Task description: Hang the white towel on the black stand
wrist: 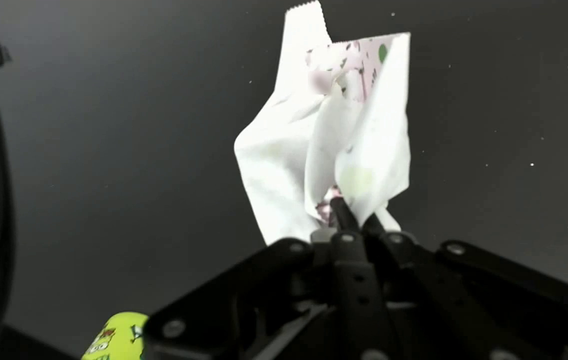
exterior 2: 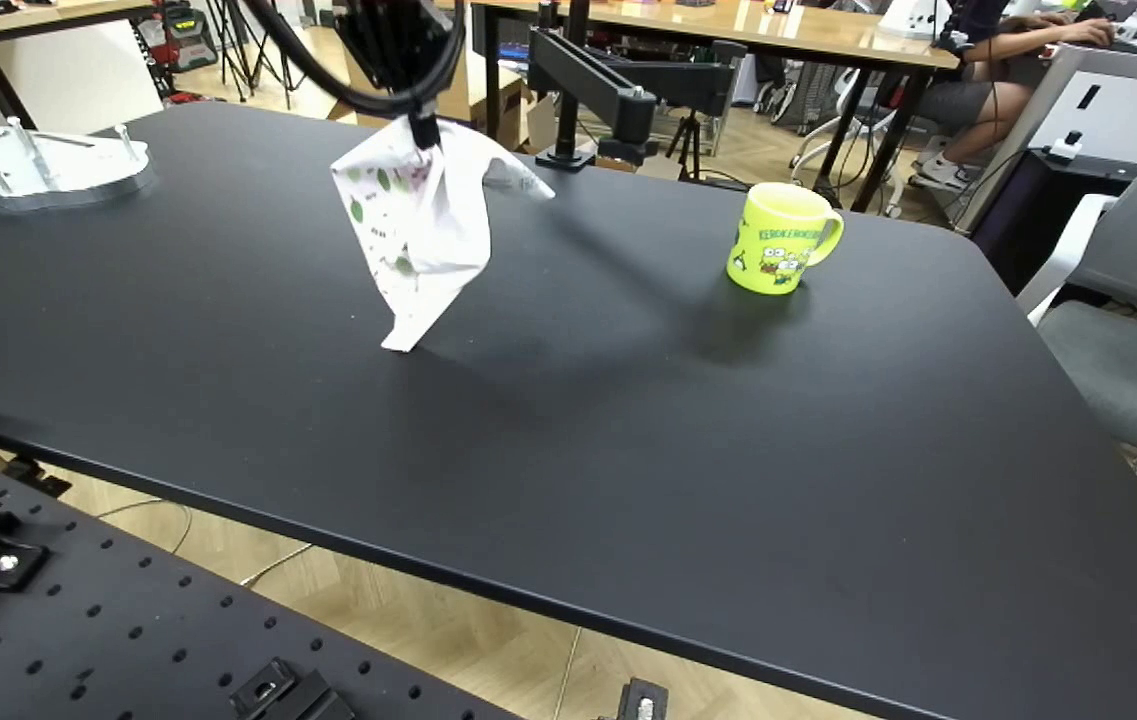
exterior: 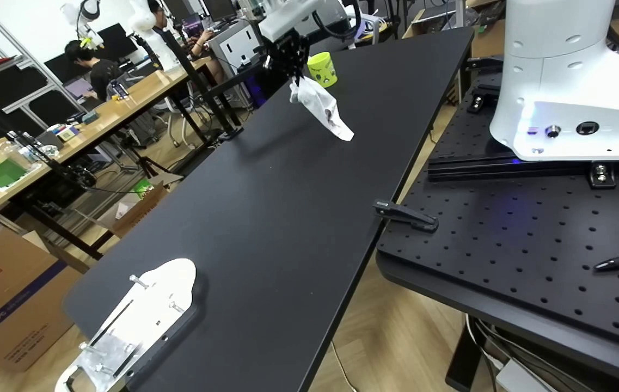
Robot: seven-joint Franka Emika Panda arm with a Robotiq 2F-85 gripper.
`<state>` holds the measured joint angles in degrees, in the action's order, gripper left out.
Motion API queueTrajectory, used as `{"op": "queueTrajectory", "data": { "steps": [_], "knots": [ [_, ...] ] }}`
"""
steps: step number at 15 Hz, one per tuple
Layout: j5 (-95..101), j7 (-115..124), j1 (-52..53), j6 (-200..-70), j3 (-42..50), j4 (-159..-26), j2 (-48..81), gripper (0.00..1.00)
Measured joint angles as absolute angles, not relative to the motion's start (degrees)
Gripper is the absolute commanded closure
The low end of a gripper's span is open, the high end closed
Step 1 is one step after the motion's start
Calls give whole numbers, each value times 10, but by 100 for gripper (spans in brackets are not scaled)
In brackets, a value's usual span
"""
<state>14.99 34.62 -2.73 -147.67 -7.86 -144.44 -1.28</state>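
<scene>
White towel (exterior 2: 431, 220), one: pinched in pincer (wrist: 356, 214), hanging beneath (bite depth hard to tell). Risk: slipping loose in transit, if only shallowly caught.

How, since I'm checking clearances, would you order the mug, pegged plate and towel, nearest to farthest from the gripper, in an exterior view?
1. White towel: pinched in the gripper.
2. Yellow-green mug: just right of the gripper.
3. White pegged plate: lower left of the view.
</scene>
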Motion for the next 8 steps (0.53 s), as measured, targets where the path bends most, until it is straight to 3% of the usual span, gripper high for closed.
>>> {"op": "queueTrajectory", "data": {
  "steps": [8],
  "knots": [
    [122, 150, -28, -1246, -32, -1391, -199, 99]
  ]
}}
